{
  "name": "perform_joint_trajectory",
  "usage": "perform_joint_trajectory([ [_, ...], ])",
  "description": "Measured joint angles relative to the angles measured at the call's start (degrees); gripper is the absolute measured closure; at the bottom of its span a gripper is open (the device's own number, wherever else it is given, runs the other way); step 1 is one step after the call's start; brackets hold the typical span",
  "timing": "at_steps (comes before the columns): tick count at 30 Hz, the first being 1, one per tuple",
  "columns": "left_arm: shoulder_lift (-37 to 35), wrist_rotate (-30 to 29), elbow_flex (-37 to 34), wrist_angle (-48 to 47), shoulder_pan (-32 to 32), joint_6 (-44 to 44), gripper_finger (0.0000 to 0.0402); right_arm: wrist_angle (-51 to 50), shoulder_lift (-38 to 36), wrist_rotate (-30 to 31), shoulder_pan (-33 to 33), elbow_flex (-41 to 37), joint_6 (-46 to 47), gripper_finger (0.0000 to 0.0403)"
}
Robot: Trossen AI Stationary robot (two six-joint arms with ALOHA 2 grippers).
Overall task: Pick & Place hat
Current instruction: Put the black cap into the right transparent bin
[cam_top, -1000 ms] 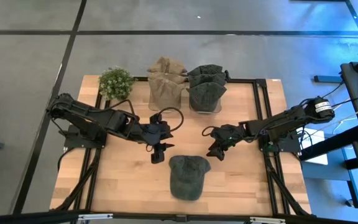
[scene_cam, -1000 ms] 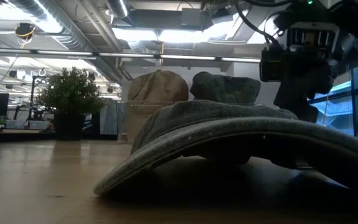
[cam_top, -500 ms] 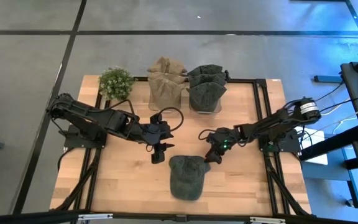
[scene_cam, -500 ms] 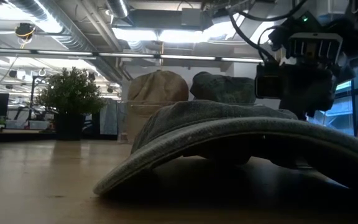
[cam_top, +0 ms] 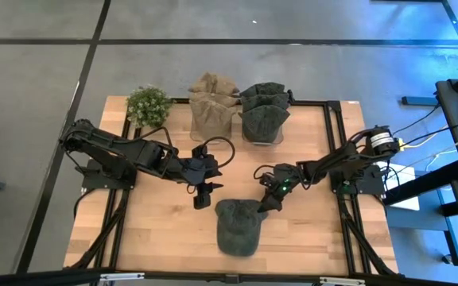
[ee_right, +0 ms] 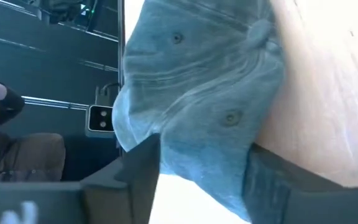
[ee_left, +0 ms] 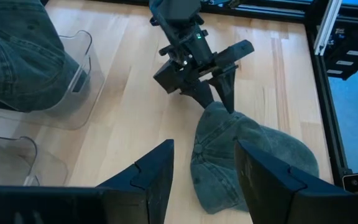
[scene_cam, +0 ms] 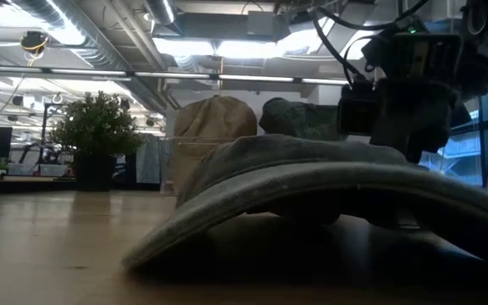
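— Which step is it?

— The grasp. My right pincer (cam_top: 262, 204) stands wide, fingers on both sides of the edge of the hat (cam_top: 238, 226), which lies flat on the desk (cam_top: 157, 230) at the front. Next I should close, I think.

— And the hat?

— Soft grey-green cloth, domed, with stitched eyelets. My left pincer (cam_top: 202, 196) waits open nearby.

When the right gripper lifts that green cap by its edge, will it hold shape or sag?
Probably sags some: the green cap is soft, creased fabric. Its brim arches stiffly off the table in the low view, so that part likely keeps form. The right gripper, open, straddles its rim.
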Motion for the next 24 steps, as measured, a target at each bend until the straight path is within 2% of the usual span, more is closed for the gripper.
perform_joint_trajectory([
  [4, 0.0, 0.0, 0.0, 0.0, 0.0, 0.1, 0.0239, -0.3, 0.8, 0.0, 0.0, 0.4, 0.5, 0.0266],
  [10, 0.0, 0.0, 0.0, 0.0, 0.0, 0.1, 0.0236, 0.2, 0.3, -1.2, 0.0, 0.5, 0.5, 0.0386],
  [17, 0.0, 0.5, 0.0, -0.8, 0.0, 0.1, 0.0239, 1.0, -5.5, -2.3, -0.1, 0.7, 0.4, 0.0397],
  [24, 0.0, 0.5, 0.0, -3.1, 0.0, 0.1, 0.0236, -0.5, -14.1, -2.4, -0.9, 4.8, -1.4, 0.0399],
])
